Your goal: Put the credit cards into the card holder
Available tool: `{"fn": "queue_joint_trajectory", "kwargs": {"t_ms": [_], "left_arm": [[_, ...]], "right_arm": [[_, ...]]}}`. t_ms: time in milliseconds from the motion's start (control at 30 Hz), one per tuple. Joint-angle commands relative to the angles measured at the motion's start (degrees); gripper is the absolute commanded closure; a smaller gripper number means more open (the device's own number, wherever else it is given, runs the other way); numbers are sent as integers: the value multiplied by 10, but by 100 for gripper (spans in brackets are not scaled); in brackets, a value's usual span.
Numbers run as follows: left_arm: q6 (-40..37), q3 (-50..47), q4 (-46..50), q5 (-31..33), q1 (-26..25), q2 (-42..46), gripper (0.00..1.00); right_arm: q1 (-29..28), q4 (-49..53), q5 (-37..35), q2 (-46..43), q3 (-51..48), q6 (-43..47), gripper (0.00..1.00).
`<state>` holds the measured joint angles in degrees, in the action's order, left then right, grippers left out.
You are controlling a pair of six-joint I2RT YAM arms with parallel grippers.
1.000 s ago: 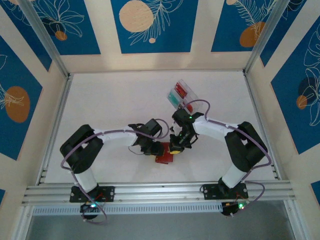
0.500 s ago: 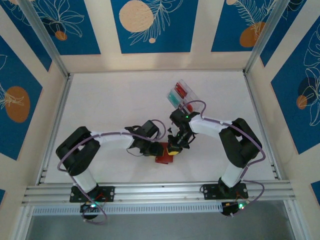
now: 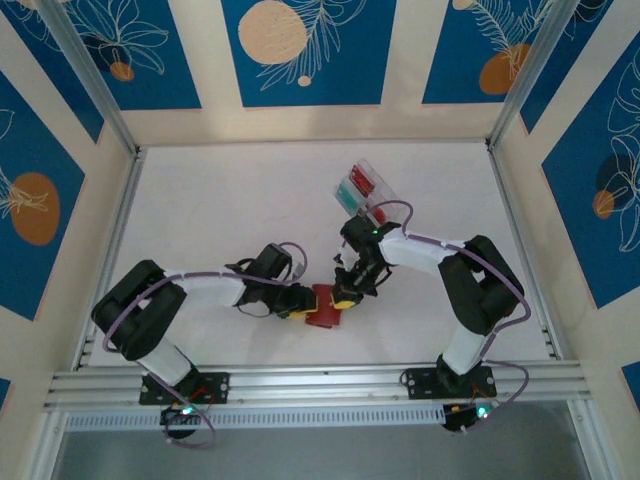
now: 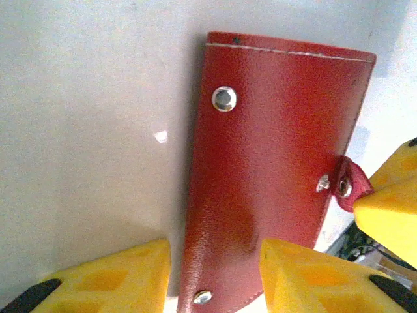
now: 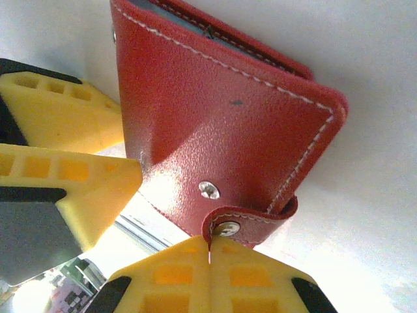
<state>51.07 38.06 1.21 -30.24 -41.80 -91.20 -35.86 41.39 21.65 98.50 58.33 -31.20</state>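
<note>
Two arms reach toward each other from opposite sides over the white tabletop [image 3: 230, 210] and meet at a small red leather-look folding card holder [image 3: 322, 312]. It lies flat near the front middle of the table, closed, its stitched outer face and metal snaps up.

From the top view, the left arm is folded low, its elbow out toward the left rail and its forearm running almost level to the right. This brings the left gripper [image 3: 303, 300] to the card holder's left end. In its wrist view the yellow foam fingers [image 4: 111, 277] stand partly apart on either side of that end. One is just clear of the red edge and the other overlaps the leather. Whether either one presses on the card holder cannot be told, and nothing is clamped between them.

The right arm rises from its base to a high elbow, then stretches left and forward, its wrist bent down. The right gripper [image 3: 345, 297] comes onto the card holder's right side. Its wrist view shows its two yellow fingertips [image 5: 169, 277] pressed fully together, with the little closing tab [image 5: 251, 222] pinched between them just beside a snap. The left arm's fingers show close by on the far side of the card holder.

Well behind both grippers, a clear plastic compartment box [image 3: 383, 187] sits tilted on the table, holding a red card [image 3: 362, 183] and a teal card [image 3: 348, 197] of the credit cards.
</note>
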Motion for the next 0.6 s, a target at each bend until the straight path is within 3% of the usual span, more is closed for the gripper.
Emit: {"fn": "queue_joint_trajectory", "kwargs": {"t_ms": [0, 567], "left_arm": [[13, -13, -41, -28, 10, 6, 58], [-12, -24, -52, -23, 15, -13, 58]], "right_arm": [[4, 7, 36, 1, 14, 13, 100], [1, 11, 63, 37, 47, 12, 100]]}}
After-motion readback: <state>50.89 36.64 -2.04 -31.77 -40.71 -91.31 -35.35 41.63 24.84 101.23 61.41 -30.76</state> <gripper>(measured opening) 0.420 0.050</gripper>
